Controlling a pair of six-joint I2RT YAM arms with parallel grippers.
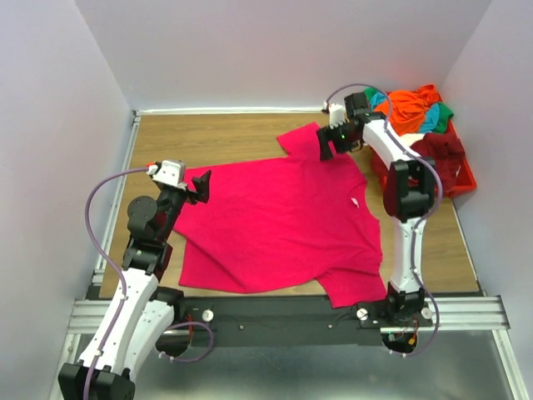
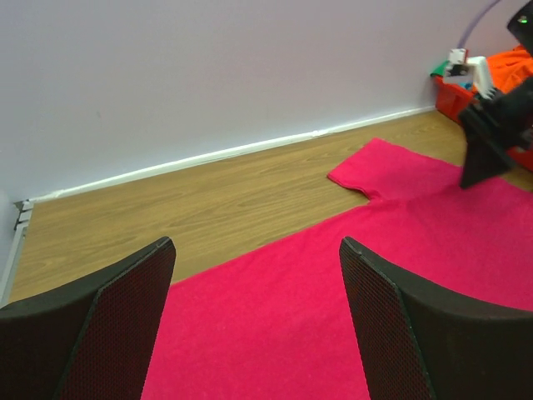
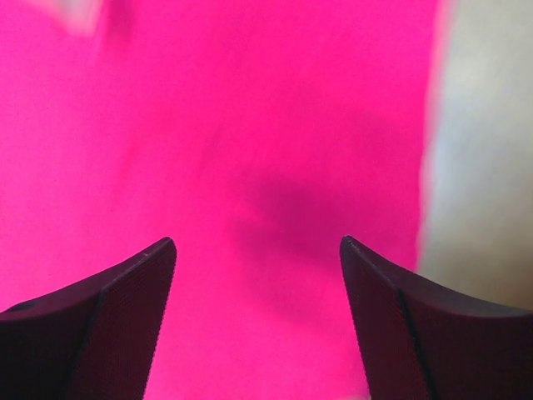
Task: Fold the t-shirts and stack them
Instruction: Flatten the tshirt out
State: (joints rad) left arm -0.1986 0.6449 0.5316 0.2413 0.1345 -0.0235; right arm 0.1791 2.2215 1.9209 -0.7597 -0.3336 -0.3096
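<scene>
A magenta t-shirt (image 1: pixel 283 221) lies spread flat on the wooden table, one sleeve (image 1: pixel 304 137) pointing to the far side. My left gripper (image 1: pixel 202 185) hovers open over the shirt's left edge; its wrist view shows magenta cloth (image 2: pixel 333 317) below the empty left gripper (image 2: pixel 256 243). My right gripper (image 1: pixel 326 146) stands open just above the far sleeve. In its wrist view, blurred magenta cloth (image 3: pixel 250 125) fills the space under the right gripper (image 3: pixel 256 242), which holds nothing. More t-shirts, orange (image 1: pixel 410 108), teal (image 1: pixel 433 123) and green (image 1: pixel 446 110), sit bunched in the bin.
A red plastic bin (image 1: pixel 460 171) stands at the far right against the side wall, holding the bunched shirts. Bare wood (image 1: pixel 208 137) shows behind the shirt up to the back wall. White walls close the table on three sides. From the left wrist, the right gripper (image 2: pixel 487 142) shows over the sleeve.
</scene>
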